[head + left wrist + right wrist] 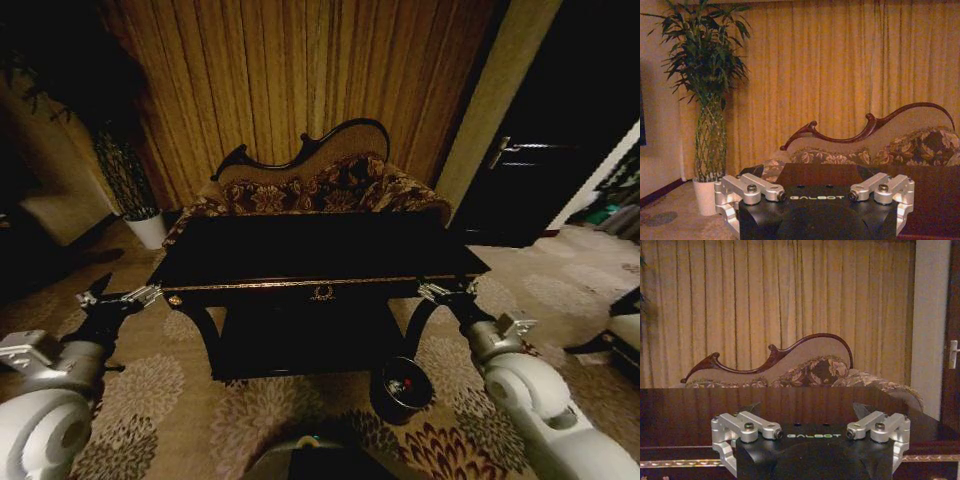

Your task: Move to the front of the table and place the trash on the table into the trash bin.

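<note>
Table (300, 255) — left end effector (118, 298), right end effector (447, 291) flank it, spread apart, empty.

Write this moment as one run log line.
table: bare | bin: red item inside | left gripper: open, left corner | right gripper: open, right corner

Glossy black table (300, 250) (gold trim), floral cloth sofa (320, 190) with carved wood back, pleated fabric curtain (300, 70), patterned carpet (180, 400).

"GALBOT" in pale letters on the left hand (817, 172) and right hand (810, 410) housings.
</note>
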{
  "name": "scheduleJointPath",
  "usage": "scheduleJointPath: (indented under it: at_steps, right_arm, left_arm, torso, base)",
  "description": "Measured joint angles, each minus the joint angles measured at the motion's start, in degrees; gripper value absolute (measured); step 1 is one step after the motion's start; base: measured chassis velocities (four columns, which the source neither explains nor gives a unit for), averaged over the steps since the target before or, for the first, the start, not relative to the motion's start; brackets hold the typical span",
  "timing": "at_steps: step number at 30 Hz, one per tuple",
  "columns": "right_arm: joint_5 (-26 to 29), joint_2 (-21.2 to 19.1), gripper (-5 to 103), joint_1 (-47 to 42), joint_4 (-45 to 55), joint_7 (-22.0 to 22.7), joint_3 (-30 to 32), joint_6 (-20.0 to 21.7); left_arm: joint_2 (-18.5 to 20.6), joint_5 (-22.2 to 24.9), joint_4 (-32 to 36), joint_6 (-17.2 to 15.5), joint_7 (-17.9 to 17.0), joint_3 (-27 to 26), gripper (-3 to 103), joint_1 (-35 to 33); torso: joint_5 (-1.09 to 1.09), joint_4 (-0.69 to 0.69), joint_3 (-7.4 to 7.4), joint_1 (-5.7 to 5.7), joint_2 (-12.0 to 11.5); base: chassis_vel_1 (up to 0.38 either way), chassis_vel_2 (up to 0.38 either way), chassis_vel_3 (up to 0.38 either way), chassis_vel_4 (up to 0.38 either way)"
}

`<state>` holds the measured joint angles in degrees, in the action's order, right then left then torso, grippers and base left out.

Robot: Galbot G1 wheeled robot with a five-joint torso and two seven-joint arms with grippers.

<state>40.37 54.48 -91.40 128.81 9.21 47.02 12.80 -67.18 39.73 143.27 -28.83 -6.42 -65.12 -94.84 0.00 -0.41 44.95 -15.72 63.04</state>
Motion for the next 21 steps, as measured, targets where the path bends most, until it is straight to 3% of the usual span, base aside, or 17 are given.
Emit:
scheduleJointPath:
  at_steps: [21]
  right_arm:
    - [3.3,-0.2,100,-2.1,3.4,0.6,0.5,-0.6]
  left_arm:
    - [0.9,0.2,0.0,-0.2,0.4,0.5,100,-0.2]
  torso:
    - [0.0,0.0,0.0,-0.01,0.0]
  base:
    - [0.089,-0.088,-0.082,0.09]
